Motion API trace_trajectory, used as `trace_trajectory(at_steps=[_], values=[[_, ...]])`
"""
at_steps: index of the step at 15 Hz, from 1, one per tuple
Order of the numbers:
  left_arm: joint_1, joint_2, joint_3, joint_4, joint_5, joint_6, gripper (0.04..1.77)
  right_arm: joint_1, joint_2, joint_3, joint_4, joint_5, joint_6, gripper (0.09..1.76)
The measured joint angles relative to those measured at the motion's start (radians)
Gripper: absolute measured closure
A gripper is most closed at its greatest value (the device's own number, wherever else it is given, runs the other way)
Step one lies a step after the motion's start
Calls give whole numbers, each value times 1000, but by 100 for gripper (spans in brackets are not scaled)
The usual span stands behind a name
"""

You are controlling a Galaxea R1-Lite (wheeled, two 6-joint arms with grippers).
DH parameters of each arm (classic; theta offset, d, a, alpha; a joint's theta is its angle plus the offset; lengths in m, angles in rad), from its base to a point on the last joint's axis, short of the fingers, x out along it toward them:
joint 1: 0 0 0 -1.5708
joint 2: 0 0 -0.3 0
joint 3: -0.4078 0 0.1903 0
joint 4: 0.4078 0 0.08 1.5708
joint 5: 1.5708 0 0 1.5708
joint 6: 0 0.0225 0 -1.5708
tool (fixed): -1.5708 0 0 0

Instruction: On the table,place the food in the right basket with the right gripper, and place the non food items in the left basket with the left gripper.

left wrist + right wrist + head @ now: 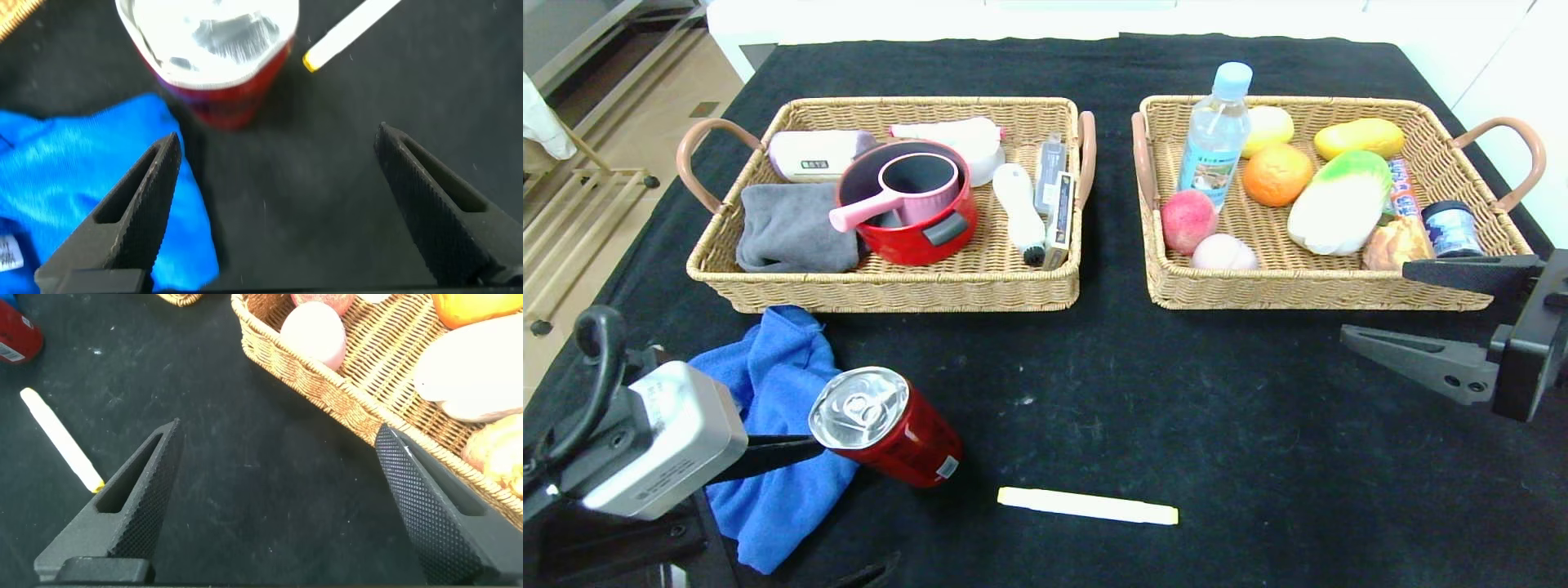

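Observation:
A red drink can with a silver top stands at the front left of the black table, touching a crumpled blue cloth. A pale yellow marker lies at the front middle. My left gripper is open and empty, just short of the can, with one finger over the cloth. My right gripper is open and empty above the table, by the front right corner of the right basket. The left basket stands at the back left.
The left basket holds a red pot, a grey cloth, a brush and small boxes. The right basket holds a water bottle, peaches, an orange, a cabbage and other food. The right wrist view shows the marker and the basket's wall.

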Motion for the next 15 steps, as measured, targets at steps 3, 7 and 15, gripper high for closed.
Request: trace_trajectory(at_steps=[3,7,15], values=[[-1,48,45,-157,38,0,9,0,0,1,0,1,-1,14],[-1,110,100,-323,49,-9,9,-5,-1,3,0,2,-2,14],[-1,171,168,-568,112,-16,9,-9,-1,3,0,2,-2,14]])
